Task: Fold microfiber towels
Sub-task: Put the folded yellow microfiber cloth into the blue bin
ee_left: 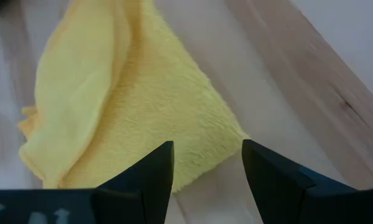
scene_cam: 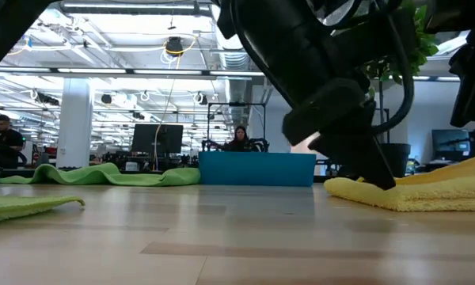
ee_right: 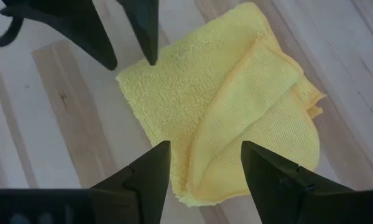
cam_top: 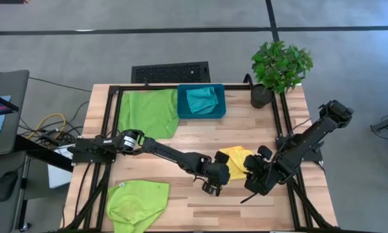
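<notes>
Both arms are crowded over the yellow towel (ee_right: 230, 106), which sits bunched and partly folded on the table (cam_top: 246, 133) near the right side. The left gripper (ee_left: 205, 165) hovers at one corner, jaws half open, nothing in them. The right gripper (ee_right: 202, 165) hangs over the opposite edge, also half open and empty. My guess is they're lined up on opposite sides so each can pinch a corner for the next fold.
</notes>
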Motion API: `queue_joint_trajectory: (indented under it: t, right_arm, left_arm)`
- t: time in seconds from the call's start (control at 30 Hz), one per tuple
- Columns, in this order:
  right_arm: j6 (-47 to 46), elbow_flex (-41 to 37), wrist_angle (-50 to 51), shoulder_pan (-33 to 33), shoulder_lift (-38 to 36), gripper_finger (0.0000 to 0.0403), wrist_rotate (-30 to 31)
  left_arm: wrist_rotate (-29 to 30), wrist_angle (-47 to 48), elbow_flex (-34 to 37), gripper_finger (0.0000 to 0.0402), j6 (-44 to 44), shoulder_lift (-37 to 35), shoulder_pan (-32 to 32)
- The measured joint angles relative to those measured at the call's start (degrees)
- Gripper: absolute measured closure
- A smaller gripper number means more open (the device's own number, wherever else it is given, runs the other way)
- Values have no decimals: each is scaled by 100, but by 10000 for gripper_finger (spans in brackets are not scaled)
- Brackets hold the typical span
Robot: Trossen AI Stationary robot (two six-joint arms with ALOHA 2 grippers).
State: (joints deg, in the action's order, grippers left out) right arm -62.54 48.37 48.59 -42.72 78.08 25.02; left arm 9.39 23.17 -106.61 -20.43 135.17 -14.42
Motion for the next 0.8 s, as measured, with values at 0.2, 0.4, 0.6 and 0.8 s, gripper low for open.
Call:
queue_joint_trajectory:
  t: [0.2, 0.4, 0.6, 0.8]
  right_arm:
    - [2, -1, -8, 0, 0, 182, 2]
    - [2, -1, -31, 0, 0, 182, 2]
    - [3, -1, -62, 0, -2, 182, -2]
    - [438, -1, -106, -39, -2, 182, -1]
  left_arm:
    - [142, -105, -11, 219, -250, 187, -60]
    - [333, -316, -23, 219, -298, 322, -58]
    - [699, -321, -22, 234, -164, 337, -69]
    - [749, -207, -17, 339, -181, 352, -58]
